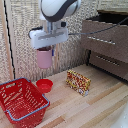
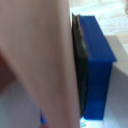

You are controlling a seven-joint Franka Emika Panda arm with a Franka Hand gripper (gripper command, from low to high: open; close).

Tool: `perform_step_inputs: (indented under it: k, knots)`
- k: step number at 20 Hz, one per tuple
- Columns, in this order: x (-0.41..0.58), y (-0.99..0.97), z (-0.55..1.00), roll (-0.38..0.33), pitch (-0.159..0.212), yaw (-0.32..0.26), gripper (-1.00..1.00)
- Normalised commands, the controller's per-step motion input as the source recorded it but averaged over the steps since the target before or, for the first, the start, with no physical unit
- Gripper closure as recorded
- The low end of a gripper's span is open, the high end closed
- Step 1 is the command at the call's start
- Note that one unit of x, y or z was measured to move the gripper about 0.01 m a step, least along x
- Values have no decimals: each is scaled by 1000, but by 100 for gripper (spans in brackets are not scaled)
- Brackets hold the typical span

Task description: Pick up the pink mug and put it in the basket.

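Observation:
My gripper (image 1: 47, 49) is shut on the pink mug (image 1: 44, 58) and holds it in the air, well above the wooden table. The mug hangs upright under the white mount, above the small red bowl (image 1: 44, 85) and to the exterior view's right of the red mesh basket (image 1: 20, 101). In the wrist view the mug's pale pink wall (image 2: 35, 60) fills most of the frame, pressed against a blue finger (image 2: 97, 65) with its dark pad. The other finger is hidden by the mug.
A patterned red and yellow box (image 1: 78, 82) stands on the table to the exterior view's right of the bowl. A brown drawer unit (image 1: 107, 42) with one drawer pulled out stands at the back right. A ribbed beige wall lies behind.

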Motion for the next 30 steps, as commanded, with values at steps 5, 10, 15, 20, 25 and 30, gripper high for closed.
perform_step_inputs:
  k: [5,10,15,20,25,30]
  knots:
    - [316,933,229,-5,23,0,100]
    - [254,963,35,-15,34,0,100]
    - [91,729,-77,-41,18,17,100]
    - [-119,209,-267,-69,-5,63,100]
    - [-139,95,-368,-63,-47,65,100]
    - [-3,93,-463,-58,-59,56,100]
